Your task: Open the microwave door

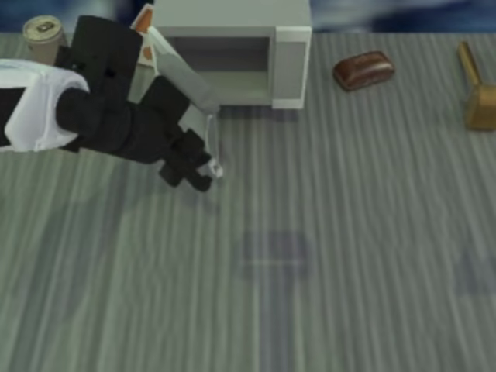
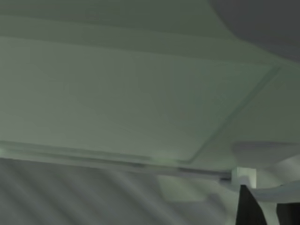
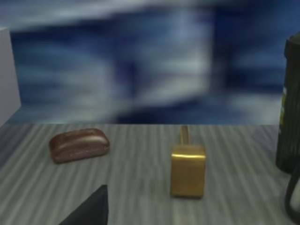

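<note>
The light grey microwave [image 1: 232, 14] stands at the back middle of the table. Its cavity shows, because the microwave door [image 1: 184, 77] is swung out toward the front left. The door's thin pale handle [image 1: 211, 138] runs from its free edge toward me. My left gripper [image 1: 206, 172] is shut on the near end of that handle. The left wrist view is filled by the door panel [image 2: 117, 93], with the handle [image 2: 274, 191] passing between two dark fingers [image 2: 248, 208]. My right gripper [image 3: 93, 211] is out of the top view and stays away from the microwave.
A can [image 1: 43, 35] stands at the back left, next to a white-and-orange box [image 1: 143, 19] behind my left arm. A brown loaf [image 1: 363, 70] and a gold mallet [image 1: 477, 89] lie at the back right. A dark green bottle [image 3: 290, 108] stands near the right gripper.
</note>
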You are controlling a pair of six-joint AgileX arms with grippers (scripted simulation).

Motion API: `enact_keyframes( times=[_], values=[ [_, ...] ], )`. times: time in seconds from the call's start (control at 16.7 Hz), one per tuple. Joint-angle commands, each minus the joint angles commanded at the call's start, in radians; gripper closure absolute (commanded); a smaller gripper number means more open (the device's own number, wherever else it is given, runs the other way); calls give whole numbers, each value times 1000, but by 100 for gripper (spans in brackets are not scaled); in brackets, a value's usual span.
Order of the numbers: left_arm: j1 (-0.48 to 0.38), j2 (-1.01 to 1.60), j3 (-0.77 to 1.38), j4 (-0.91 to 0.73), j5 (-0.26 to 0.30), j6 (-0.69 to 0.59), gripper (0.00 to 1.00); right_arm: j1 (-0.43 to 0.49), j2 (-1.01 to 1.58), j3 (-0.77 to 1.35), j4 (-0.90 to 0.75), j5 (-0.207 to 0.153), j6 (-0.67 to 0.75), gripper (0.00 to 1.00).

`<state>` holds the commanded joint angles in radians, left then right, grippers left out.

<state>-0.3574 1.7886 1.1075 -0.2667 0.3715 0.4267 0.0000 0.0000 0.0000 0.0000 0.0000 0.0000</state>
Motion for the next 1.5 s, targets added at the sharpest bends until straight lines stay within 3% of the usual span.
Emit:
enact_keyframes(
  times=[0.78, 1.5],
  values=[
    [35, -3, 2, -38, 54, 84, 100, 0, 0, 0, 0, 0, 0, 0],
    [35, -3, 2, -39, 55, 86, 100, 0, 0, 0, 0, 0, 0, 0]
  ],
)
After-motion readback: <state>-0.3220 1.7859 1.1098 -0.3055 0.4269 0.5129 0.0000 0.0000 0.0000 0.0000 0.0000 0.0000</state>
